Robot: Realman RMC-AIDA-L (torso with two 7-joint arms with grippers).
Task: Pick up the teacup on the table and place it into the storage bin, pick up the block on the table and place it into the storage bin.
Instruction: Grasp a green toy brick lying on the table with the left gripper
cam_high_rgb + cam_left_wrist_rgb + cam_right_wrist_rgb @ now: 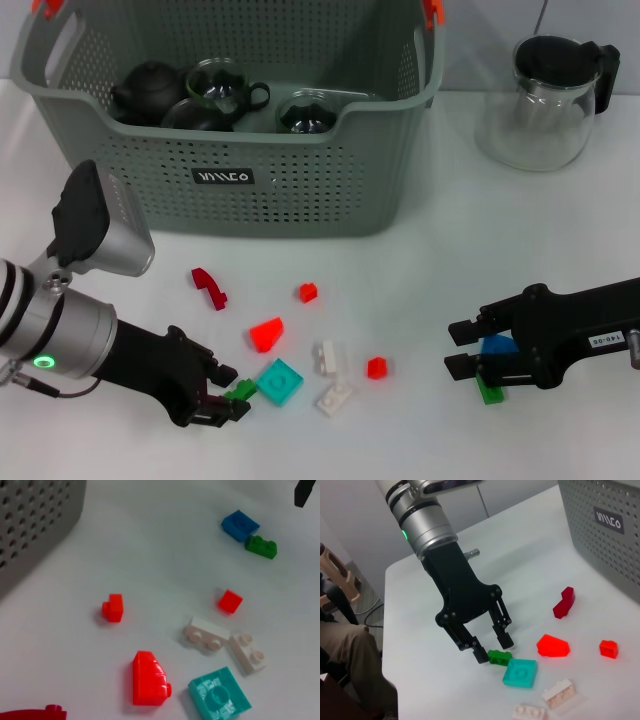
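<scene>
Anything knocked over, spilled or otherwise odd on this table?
Nothing stands out. Small plastic blocks lie loose on the white table, teaware sits inside the grey-green perforated storage bin, and the glass pitcher with black lid stands upright beside it.

White table (420, 290). Grey-green storage bin (300, 190), perforated dot pattern on walls, orange clips (433, 10) at rim, black label (222, 177) with white lettering. Dark teaware inside bin. Glass pitcher (540, 110) clear, lid black. Blocks: dark red curved piece (209, 288), bright red wedge (267, 333), two small red cubes (308, 292), teal square plate (279, 382), two white bricks (328, 357), two green bricks (499, 657), blue block (240, 524). Left gripper (222, 392) black, arm silver with green light.
</scene>
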